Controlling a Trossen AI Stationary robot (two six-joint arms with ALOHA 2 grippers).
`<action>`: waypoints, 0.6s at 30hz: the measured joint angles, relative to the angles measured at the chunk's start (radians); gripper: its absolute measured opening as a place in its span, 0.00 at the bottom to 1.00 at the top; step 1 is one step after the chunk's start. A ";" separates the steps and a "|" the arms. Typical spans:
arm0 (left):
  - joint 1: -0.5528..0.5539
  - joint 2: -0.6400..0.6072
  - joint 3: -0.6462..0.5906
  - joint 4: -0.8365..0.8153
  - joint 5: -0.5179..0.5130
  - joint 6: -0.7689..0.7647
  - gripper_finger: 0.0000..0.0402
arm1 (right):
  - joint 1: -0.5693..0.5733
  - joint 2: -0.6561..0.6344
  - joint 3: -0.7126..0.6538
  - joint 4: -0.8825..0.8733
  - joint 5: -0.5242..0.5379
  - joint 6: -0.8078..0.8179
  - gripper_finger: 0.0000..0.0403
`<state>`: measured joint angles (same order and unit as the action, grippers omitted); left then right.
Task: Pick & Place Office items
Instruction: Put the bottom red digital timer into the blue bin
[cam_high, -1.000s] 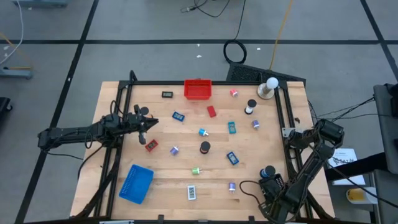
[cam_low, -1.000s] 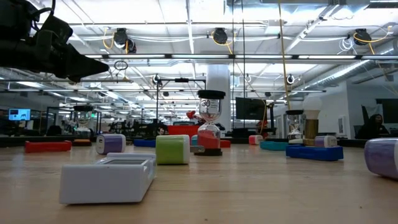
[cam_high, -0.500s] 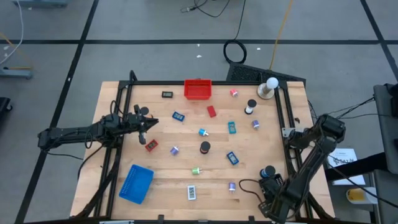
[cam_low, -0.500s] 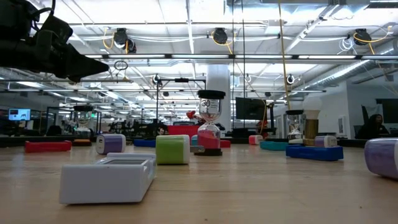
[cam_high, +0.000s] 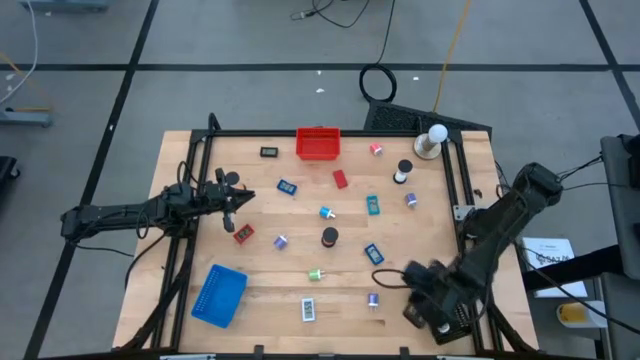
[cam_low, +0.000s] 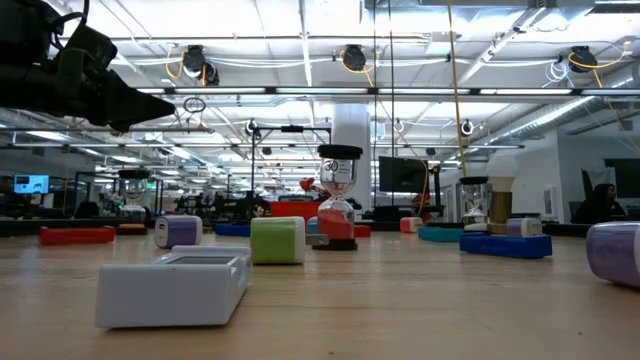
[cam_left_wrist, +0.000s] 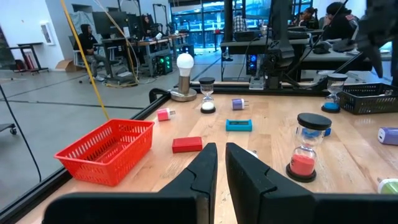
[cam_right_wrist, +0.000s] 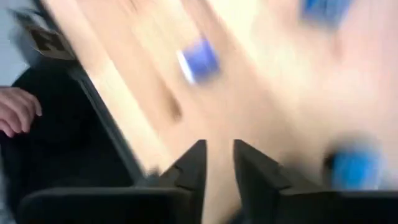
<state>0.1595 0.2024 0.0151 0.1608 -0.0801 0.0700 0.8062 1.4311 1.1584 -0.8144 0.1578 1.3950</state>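
Office items lie scattered across the table (cam_high: 200, 150): three purple bits, the nearest (cam_high: 373, 298) at five o'clock, four hourglasses (cam_high: 329, 237), two red blocks (cam_high: 340, 179), three blue pieces (cam_high: 374, 254) and one white-labelled rectangle (cam_high: 308, 309) at six o'clock. One red basket (cam_high: 318, 143) sits at twelve, one blue tray (cam_high: 220, 295) at seven. Left gripper (cam_left_wrist: 221, 155) hovers at nine o'clock, clenched on nothing. Right gripper (cam_right_wrist: 219, 155) is at five o'clock, blurred; whether it grips anything, cannot tell.
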 joint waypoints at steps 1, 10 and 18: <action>0.000 0.000 0.000 0.000 0.000 0.000 0.10 | -0.027 -0.009 -0.001 0.016 0.024 -0.099 0.12; 0.000 0.000 0.000 0.000 0.000 0.000 0.10 | -0.339 -0.137 -0.284 0.495 -0.037 -0.894 0.03; 0.000 0.000 0.000 0.000 0.000 0.000 0.10 | -0.584 -0.188 -0.532 1.166 -0.104 -1.423 0.01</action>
<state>0.1593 0.2024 0.0151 0.1608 -0.0800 0.0700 0.2221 1.2428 0.6267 0.3514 0.0537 -0.0284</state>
